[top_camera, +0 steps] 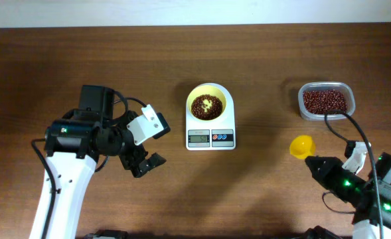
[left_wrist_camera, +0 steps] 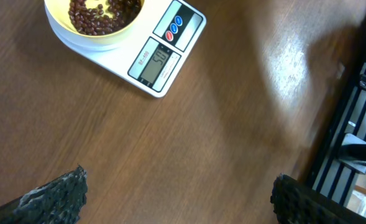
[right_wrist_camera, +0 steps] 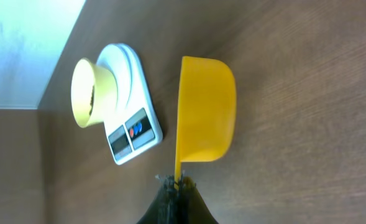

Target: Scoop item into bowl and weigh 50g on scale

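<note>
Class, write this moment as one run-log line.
bowl: on scale, holds beans; left fingers: open, empty; right fingers: shut on scoop; tub: holds beans

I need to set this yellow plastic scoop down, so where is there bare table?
Bare wood lies between the small white square scale and the clear plastic tub, and in front of the scale, between left gripper and right gripper. Crowded: the scale top, under the pale yellow round bowl.

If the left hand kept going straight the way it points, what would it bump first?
Probably just the bare table: the open left hand tilts down at the wood, with nothing in between. The scale sits farther ahead, off to the side, though depth is hard to judge.
</note>
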Available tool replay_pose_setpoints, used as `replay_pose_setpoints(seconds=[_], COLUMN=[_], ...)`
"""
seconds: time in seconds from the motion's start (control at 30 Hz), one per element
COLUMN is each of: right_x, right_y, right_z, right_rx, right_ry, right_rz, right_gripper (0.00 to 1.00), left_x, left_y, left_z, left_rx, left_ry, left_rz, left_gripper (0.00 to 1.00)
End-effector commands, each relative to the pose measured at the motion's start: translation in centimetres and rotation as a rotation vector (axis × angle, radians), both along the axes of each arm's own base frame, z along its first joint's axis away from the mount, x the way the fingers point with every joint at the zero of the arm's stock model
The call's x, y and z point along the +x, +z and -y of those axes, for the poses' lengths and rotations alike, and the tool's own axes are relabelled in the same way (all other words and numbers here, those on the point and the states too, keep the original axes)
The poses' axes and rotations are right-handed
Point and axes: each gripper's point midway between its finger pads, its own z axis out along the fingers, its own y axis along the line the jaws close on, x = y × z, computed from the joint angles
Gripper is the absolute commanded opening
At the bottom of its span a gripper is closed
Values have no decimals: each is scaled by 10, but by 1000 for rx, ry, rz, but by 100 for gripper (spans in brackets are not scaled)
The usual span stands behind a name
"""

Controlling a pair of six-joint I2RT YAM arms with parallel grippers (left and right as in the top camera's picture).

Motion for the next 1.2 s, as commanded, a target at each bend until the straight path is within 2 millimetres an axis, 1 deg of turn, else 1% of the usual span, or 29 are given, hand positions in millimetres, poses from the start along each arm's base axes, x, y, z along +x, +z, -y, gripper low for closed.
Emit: replay_pose_setpoints(seconds=[0.0,0.07,0.17,0.27,0.33,0.4,0.43,0.5,0.57,0.63,0.77,0.9,1.1,1.17], right_x=[-6,-13,-17,-19,-20,-18,-15,-14,-14,-14,-5,-4,-2,-3], right_y=[-32,-46,-56,-60,-62,-61,-59,-58,-58,-59,-59,-72,-96,-101], right_z=[6,9,7,13,18,19,21,21,21,21,26,24,17,15], right_rx=[116,115,123,87,64,75,95,92,92,92,81,120,200,220], right_ry=[-180,-220,-226,-251,-267,-282,-311,-311,-311,-311,-310,-299,-262,-252], right_rz=[-131,-183,-209,-226,-233,-231,-228,-221,-221,-221,-188,-244,-343,-367], right_gripper=[4,4,5,20,19,13,12,13,15,15,15,18,18,18], left_x=[0,0,0,0,0,0,0,0,0,0,0,0,0,0], left_y=[6,6,6,6,6,6,6,6,6,6,6,6,6,6], left_z=[4,4,4,4,4,4,4,4,4,4,4,4,4,4], left_rx=[-14,-14,-14,-14,-14,-14,-14,-14,-14,-14,-14,-14,-14,-14], left_ry=[-22,-22,-22,-22,-22,-22,-22,-22,-22,-22,-22,-22,-22,-22], left_rz=[21,22,21,22,22,21,21,22,22,22,22,22,21,22], left_gripper=[99,99,99,99,99,99,99,99,99,99,99,99,99,99])
